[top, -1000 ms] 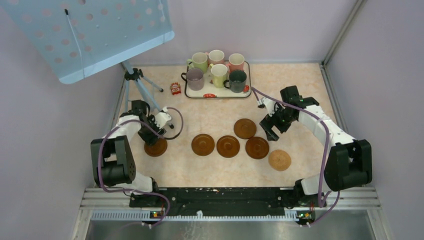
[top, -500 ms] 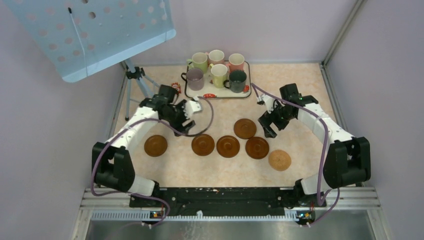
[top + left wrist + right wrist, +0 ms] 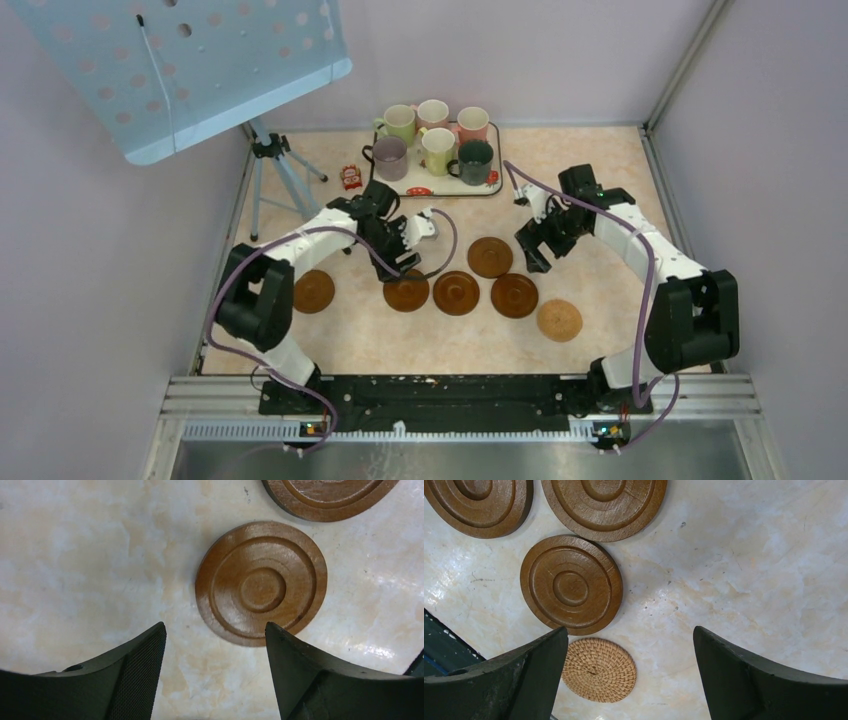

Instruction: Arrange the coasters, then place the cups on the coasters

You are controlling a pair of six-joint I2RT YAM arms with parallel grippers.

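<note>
From above, six coasters (image 3: 456, 293) lie on the worktop (image 3: 600, 160). Four brown ones form a loose row across the near middle, the leftmost set apart from the others. A fifth brown one sits just behind the two at the right, and the tan coaster (image 3: 559, 320) lies at the right end, a little nearer the arm bases. All six cups (image 3: 438, 150) stand in two rows of three on the tray (image 3: 440, 190) at the far edge, well apart from every coaster; neither wrist view shows them. The left pincer (image 3: 395, 268) hangs over the far edge of the second coaster from the left. The right pincer (image 3: 533, 255) hangs just right of the rear coaster. How the jaws stand is hard to read from overhead, but the wrist views settle it. The left wrist view shows its pincer (image 3: 215, 675) spread wide over bare worktop and gripping nothing. One whole ringed disc lies just beyond the fingers, and the rim of another is cut off at the top. The right wrist view shows its pincer (image 3: 631, 675) spread wider still, also empty. Three brown discs lie beyond it, two cropped at the top. Close to the left finger, this view also shows the tan coaster as woven, which from above is only a pale disc.
</note>
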